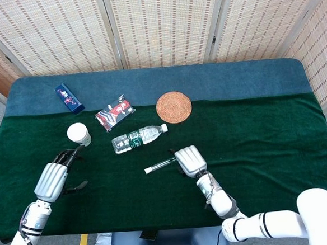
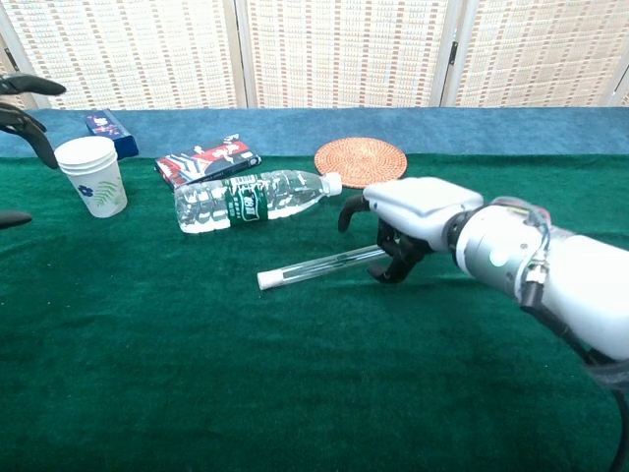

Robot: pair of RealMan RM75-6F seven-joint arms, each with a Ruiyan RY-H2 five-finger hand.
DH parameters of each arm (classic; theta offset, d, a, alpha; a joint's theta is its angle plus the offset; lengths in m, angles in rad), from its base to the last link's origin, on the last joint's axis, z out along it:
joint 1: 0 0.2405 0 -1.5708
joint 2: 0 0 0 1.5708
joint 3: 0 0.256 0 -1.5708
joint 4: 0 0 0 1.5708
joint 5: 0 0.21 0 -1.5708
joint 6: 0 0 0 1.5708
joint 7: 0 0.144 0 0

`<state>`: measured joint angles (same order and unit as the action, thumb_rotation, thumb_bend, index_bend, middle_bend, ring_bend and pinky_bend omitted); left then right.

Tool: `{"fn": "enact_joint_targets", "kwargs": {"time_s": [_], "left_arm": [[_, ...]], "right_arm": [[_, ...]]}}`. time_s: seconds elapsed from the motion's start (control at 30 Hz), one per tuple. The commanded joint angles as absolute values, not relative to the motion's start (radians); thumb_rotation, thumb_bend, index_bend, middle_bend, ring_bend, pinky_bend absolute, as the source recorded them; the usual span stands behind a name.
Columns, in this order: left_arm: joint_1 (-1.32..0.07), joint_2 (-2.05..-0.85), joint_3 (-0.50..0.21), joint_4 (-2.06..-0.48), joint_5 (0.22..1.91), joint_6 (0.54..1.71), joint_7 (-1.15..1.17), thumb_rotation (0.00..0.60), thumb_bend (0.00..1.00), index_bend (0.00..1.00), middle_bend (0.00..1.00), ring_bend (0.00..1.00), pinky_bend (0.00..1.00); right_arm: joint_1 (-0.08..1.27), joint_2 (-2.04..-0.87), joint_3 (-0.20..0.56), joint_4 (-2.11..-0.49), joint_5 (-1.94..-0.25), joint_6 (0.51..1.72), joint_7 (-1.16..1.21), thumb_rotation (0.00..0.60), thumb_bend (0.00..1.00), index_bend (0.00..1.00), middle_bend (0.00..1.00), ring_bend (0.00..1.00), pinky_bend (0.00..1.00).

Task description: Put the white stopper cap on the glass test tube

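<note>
Lying capped at frame centre, glass test tube (image 2: 319, 265) | white stopper cap (image 2: 265, 280) seated; task judged done | right hand (image 2: 408, 231) fingers released beside tube | left hand (image 1: 54, 176) fingers spread, nothing held

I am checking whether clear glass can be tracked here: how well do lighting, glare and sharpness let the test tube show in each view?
Head view: even, soft light, no glare; the glass test tube with its white stopper cap is a thin, faint pale line on the dark green cloth. Chest view: sharper and nearer, tube clear with light highlights, only a faint shadow; the right hand hides its far end.
</note>
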<state>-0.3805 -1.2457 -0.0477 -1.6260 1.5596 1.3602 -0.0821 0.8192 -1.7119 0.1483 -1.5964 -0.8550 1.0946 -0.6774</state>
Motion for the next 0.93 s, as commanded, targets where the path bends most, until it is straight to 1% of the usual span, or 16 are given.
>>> {"fn": "enact_joint_targets", "kwargs": {"time_s": [0.03, 0.13, 0.2, 0.27, 0.33, 0.37, 0.4, 0.43, 0.5, 0.57, 0.6, 0.7, 0.83, 0.93], "left_arm": [[-0.361, -1.232, -0.061, -1.608, 1.533, 1.382, -0.076, 0.600, 0.25, 0.00, 0.40, 0.20, 0.19], [-0.339, -1.216, -0.067, -1.583, 1.494, 1.390, -0.057, 0.600, 0.25, 0.01, 0.40, 0.20, 0.19], [-0.324, -1.206, -0.066, -1.574, 1.467, 1.390, -0.041, 0.600, 0.25, 0.02, 0.40, 0.20, 0.18], [-0.305, -1.192, -0.064, -1.566, 1.442, 1.395, -0.033, 0.600, 0.25, 0.04, 0.40, 0.20, 0.17], [-0.281, -1.180, -0.065, -1.558, 1.422, 1.409, -0.044, 0.600, 0.25, 0.05, 0.40, 0.20, 0.15], [-0.271, -1.176, -0.064, -1.554, 1.419, 1.419, -0.053, 0.600, 0.25, 0.06, 0.40, 0.20, 0.15], [-0.260, -1.173, -0.063, -1.548, 1.417, 1.431, -0.060, 0.600, 0.25, 0.06, 0.40, 0.20, 0.14], [-0.244, -1.173, -0.062, -1.537, 1.414, 1.452, -0.055, 0.600, 0.25, 0.07, 0.40, 0.20, 0.14], [-0.217, -1.176, -0.057, -1.519, 1.419, 1.489, -0.040, 0.600, 0.25, 0.07, 0.39, 0.20, 0.13], [-0.193, -1.173, -0.051, -1.520, 1.423, 1.517, -0.036, 0.600, 0.25, 0.09, 0.38, 0.20, 0.12], [-0.181, -1.172, -0.048, -1.523, 1.427, 1.531, -0.040, 0.600, 0.25, 0.09, 0.37, 0.20, 0.12], [-0.145, -1.163, -0.031, -1.530, 1.443, 1.570, -0.028, 0.600, 0.25, 0.10, 0.35, 0.18, 0.09], [-0.100, -1.167, -0.001, -1.555, 1.475, 1.614, 0.009, 0.600, 0.25, 0.10, 0.34, 0.17, 0.07], [-0.086, -1.168, 0.017, -1.572, 1.487, 1.608, 0.031, 0.600, 0.25, 0.10, 0.32, 0.16, 0.07]], "right_arm": [[0.774, -1.607, 0.165, -1.702, -0.937, 1.153, -0.612, 0.600, 0.44, 0.24, 0.90, 1.00, 1.00], [0.718, -1.491, 0.149, -1.802, -1.009, 1.203, -0.558, 0.600, 0.44, 0.26, 0.83, 0.99, 1.00], [0.677, -1.418, 0.125, -1.852, -1.068, 1.238, -0.524, 0.600, 0.44, 0.29, 0.76, 0.93, 1.00], [0.623, -1.339, 0.089, -1.885, -1.142, 1.283, -0.478, 0.600, 0.44, 0.29, 0.66, 0.86, 0.94], [0.571, -1.272, 0.056, -1.900, -1.208, 1.320, -0.410, 0.600, 0.44, 0.29, 0.49, 0.70, 0.75], [0.548, -1.246, 0.041, -1.901, -1.234, 1.334, -0.376, 0.600, 0.44, 0.29, 0.43, 0.63, 0.67], [0.526, -1.222, 0.027, -1.900, -1.260, 1.347, -0.339, 0.600, 0.44, 0.28, 0.36, 0.54, 0.58], [0.499, -1.191, 0.007, -1.891, -1.299, 1.364, -0.289, 0.600, 0.44, 0.26, 0.30, 0.46, 0.51], [0.450, -1.149, -0.022, -1.865, -1.351, 1.403, -0.223, 0.600, 0.44, 0.18, 0.18, 0.29, 0.33], [0.408, -1.122, -0.045, -1.846, -1.385, 1.439, -0.189, 0.600, 0.44, 0.11, 0.10, 0.18, 0.22], [0.387, -1.113, -0.053, -1.838, -1.399, 1.462, -0.174, 0.600, 0.44, 0.08, 0.07, 0.14, 0.19], [0.313, -1.094, -0.075, -1.823, -1.435, 1.539, -0.132, 0.600, 0.44, 0.04, 0.03, 0.08, 0.13], [0.225, -1.077, -0.098, -1.794, -1.463, 1.613, -0.052, 0.600, 0.44, 0.03, 0.02, 0.07, 0.12], [0.192, -1.060, -0.111, -1.776, -1.472, 1.615, 0.008, 0.600, 0.44, 0.03, 0.01, 0.05, 0.12]]}}
